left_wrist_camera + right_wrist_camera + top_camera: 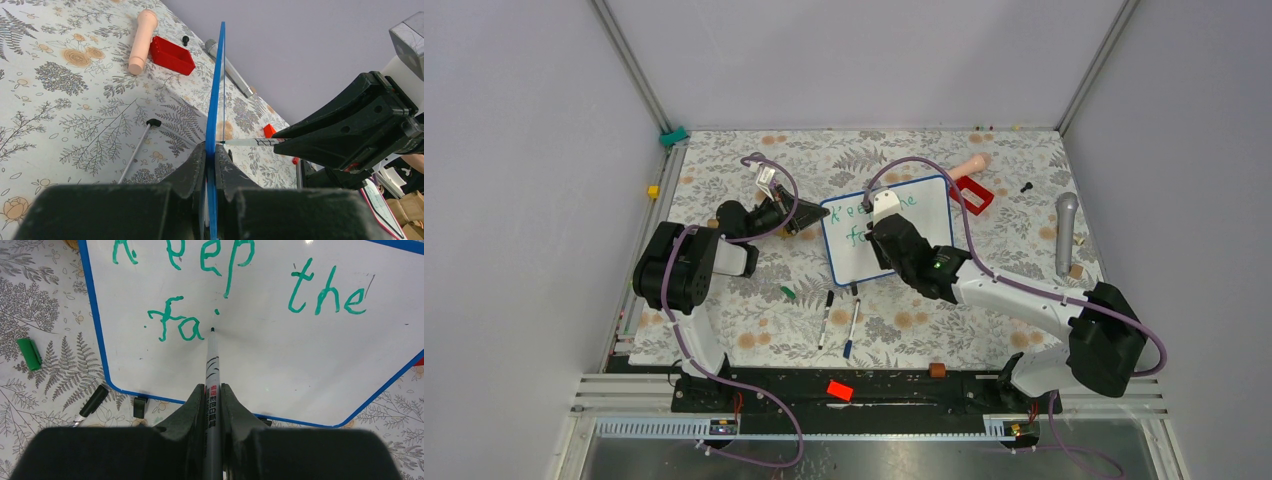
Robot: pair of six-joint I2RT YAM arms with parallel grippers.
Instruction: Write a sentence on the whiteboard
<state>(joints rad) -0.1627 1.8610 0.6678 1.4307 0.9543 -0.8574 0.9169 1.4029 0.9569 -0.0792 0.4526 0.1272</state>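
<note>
Left arm [674, 275], right arm [1014, 293]: white links, black joints (purple cables [911, 160]).

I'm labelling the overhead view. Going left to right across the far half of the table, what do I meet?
yellow block → left gripper → whiteboard → red tray → grey microphone

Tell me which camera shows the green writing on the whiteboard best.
Right wrist: the green writing faces it, legible, "Keep the" above "fa". The top view shows it small, partly hidden by the right arm. The left wrist sees the whiteboard edge-on, no writing.
</note>
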